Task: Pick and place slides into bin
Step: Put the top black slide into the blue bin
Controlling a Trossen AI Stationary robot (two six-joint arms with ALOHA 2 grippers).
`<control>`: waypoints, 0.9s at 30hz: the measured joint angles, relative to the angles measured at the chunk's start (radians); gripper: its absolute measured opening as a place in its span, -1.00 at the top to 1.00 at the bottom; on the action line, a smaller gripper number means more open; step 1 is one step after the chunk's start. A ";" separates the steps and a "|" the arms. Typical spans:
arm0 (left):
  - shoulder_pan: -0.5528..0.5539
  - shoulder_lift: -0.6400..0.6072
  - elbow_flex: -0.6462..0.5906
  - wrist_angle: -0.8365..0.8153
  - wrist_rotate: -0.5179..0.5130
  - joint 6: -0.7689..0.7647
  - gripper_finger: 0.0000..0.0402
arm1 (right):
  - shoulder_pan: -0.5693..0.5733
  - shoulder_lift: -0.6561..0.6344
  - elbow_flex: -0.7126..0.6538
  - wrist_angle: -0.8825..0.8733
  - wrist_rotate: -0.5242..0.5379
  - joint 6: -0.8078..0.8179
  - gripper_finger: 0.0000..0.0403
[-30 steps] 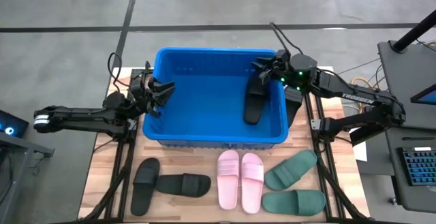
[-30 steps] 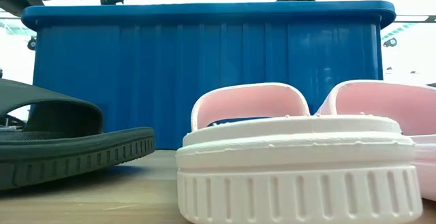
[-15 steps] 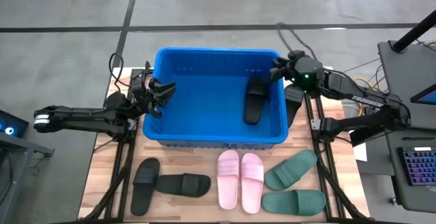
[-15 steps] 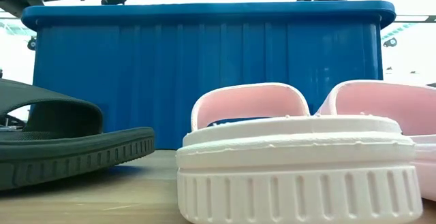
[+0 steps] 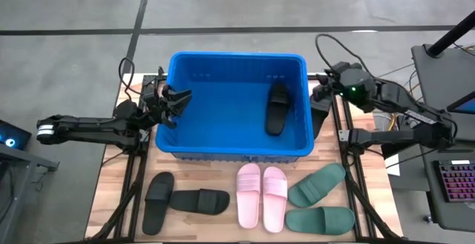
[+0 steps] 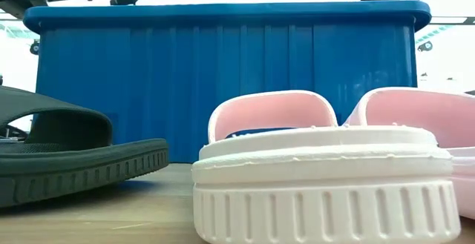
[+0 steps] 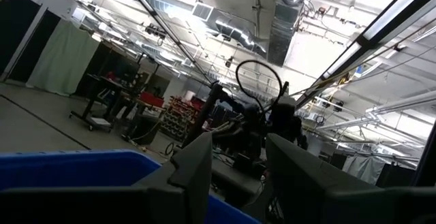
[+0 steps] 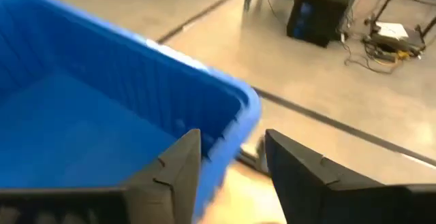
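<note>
While its fingers stand parted and empty, the right gripper (image 5: 320, 94) hangs just outside the bin (image 5: 236, 149), where one black slide (image 5: 277, 107) lies; the left gripper (image 5: 177, 99), also parted, empty, waits at the opposite rim.

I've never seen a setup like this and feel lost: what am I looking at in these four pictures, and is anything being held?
Two robot arms work at a wooden table. One picture looks straight down, one looks level from the tabletop, and two come from cameras on the wrists. A blue bin holds one black slide. Six slides lie in front of it: two black, two pink, two green. The left claw sits at the bin's left rim, the right claw just outside its right rim. Both claws are open and hold nothing.
</note>
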 joint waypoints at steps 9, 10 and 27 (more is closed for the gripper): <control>0.000 0.010 0.000 -0.001 0.000 0.001 0.38 | 0.000 -0.011 0.030 -0.378 -0.205 0.009 -0.15; 0.000 0.011 0.000 0.000 0.000 0.001 0.38 | 0.000 -0.010 0.030 -0.412 -0.246 0.009 -0.17; 0.000 0.029 -0.002 -0.001 0.000 0.001 0.38 | 0.000 0.000 -0.016 -0.572 -0.384 -0.287 -0.08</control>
